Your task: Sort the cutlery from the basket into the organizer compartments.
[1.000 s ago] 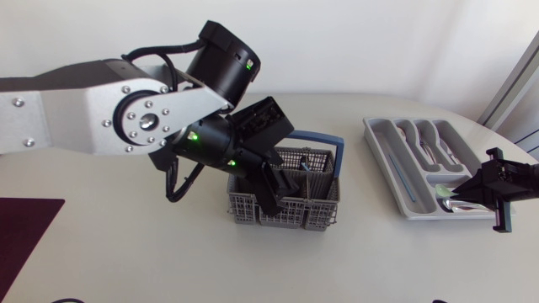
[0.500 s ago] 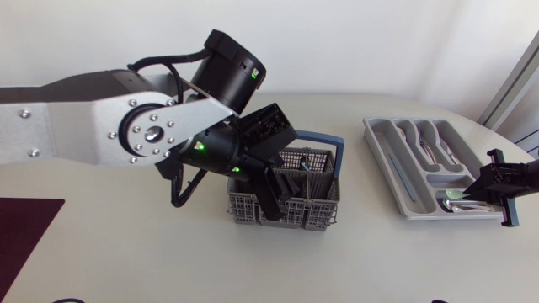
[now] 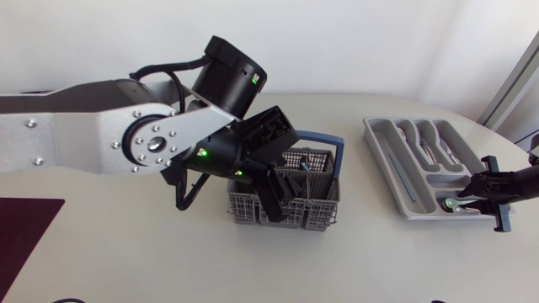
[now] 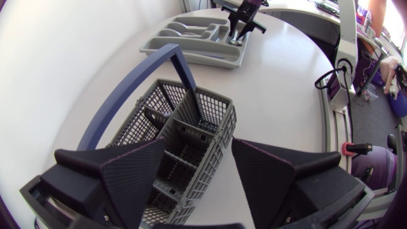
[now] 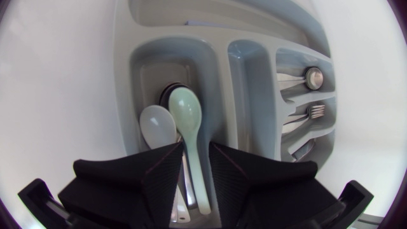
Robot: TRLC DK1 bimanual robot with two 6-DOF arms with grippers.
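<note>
Change: my right tool (image 5: 197, 149) lowered the green spoon (image 5: 189, 117) into the organizer's (image 5: 122, 95) end compartment, so it is nearly sorted.
Right grip: cannot tell.
Left tool (image 4: 198, 143): apart, empty, far from organizer.

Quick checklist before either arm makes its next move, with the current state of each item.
1. Left gripper open: ok.
2. Left gripper above basket: ok.
3. Cutlery left in basket to pick: cannot tell.
4. Green spoon lying in an organizer compartment: ok.
5. Right gripper free of green spoon: cannot tell.
6. Arms well apart: ok.
</note>
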